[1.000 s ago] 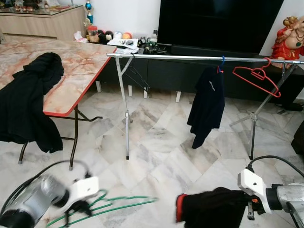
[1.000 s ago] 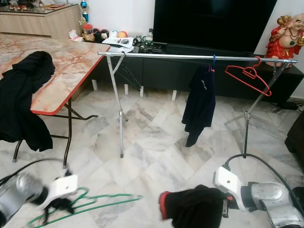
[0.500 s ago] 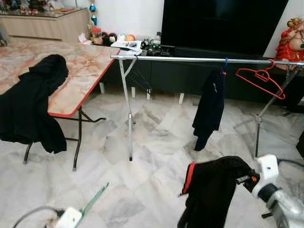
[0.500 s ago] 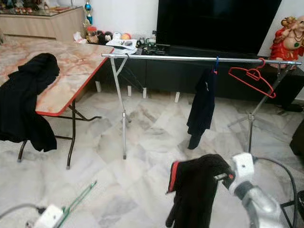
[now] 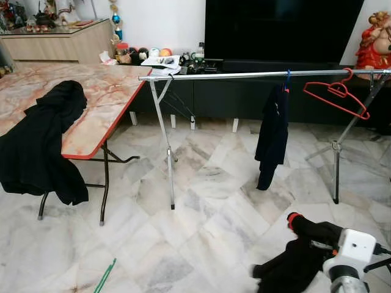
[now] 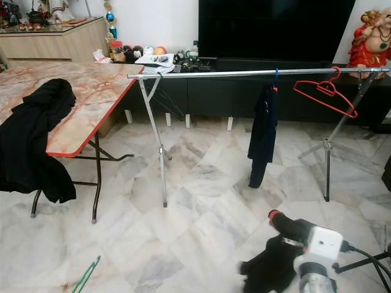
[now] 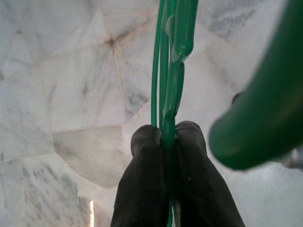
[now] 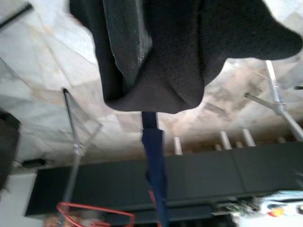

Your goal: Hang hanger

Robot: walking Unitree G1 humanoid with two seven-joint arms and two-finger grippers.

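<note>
The left gripper [image 7: 163,142] has its jaws closed tight on the thin wire of a green hanger [image 7: 165,71], which runs out from between the fingers over the marble floor [image 5: 201,207]. The hanger's tip [image 5: 105,276] shows low near the bottom edge of the head view.

The right gripper [image 5: 305,229] is buried in a black garment with a red cuff [image 5: 299,256], which droops from it just above the floor. Its jaws are closed on the cloth.

Ahead, open floor stretches to a silver clothes rail [image 5: 244,74] on folding legs. A dark blue shirt [image 5: 272,137] hangs from it on a blue hook, and an empty red hanger [image 5: 336,97] hangs farther to the right. Most of the rail between its left end and the shirt is bare.

To the left stands a marble-patterned worktop with a red edge [image 5: 104,91], with a black jacket [image 5: 43,143] draped over its near side.
</note>
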